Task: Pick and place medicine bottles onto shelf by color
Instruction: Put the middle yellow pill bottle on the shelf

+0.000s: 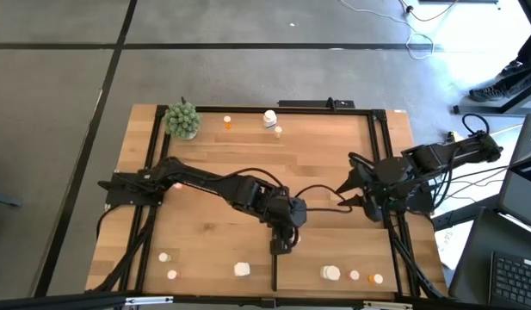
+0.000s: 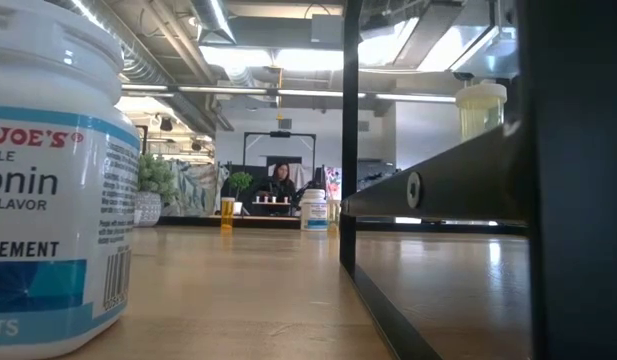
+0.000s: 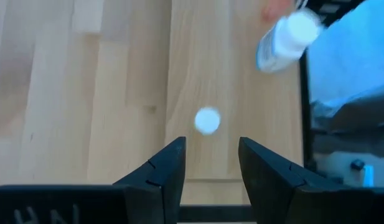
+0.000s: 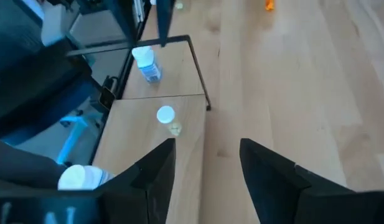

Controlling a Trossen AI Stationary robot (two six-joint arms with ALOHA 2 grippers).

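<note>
The left gripper (image 1: 282,244), fingers apart and empty, hovers over the table (image 1: 213,232) near a small, possibly white-capped bottle (image 3: 207,120); the right gripper (image 1: 347,200) waits, also parted.

Surface (image 1: 205,224) carries everything. Far edge: plant ball (image 1: 182,120) toward left, small bottle (image 1: 228,123) beside it, then bottle (image 1: 269,118) with smaller one (image 1: 278,132) just beside, near middle. Near edge: two small bottles (image 1: 164,257) at left, chunkier bottle (image 1: 241,269) next, then, past thin rail (image 1: 274,269), chunkier bottle (image 1: 331,273) and two small ones (image 1: 355,275) at right. Left gripper (image 1: 280,247) over near-middle, at far end of rail. Right gripper (image 1: 347,199) at right side, well apart from bottles. Shelf possibly near-right panel; cannot tell.
</note>
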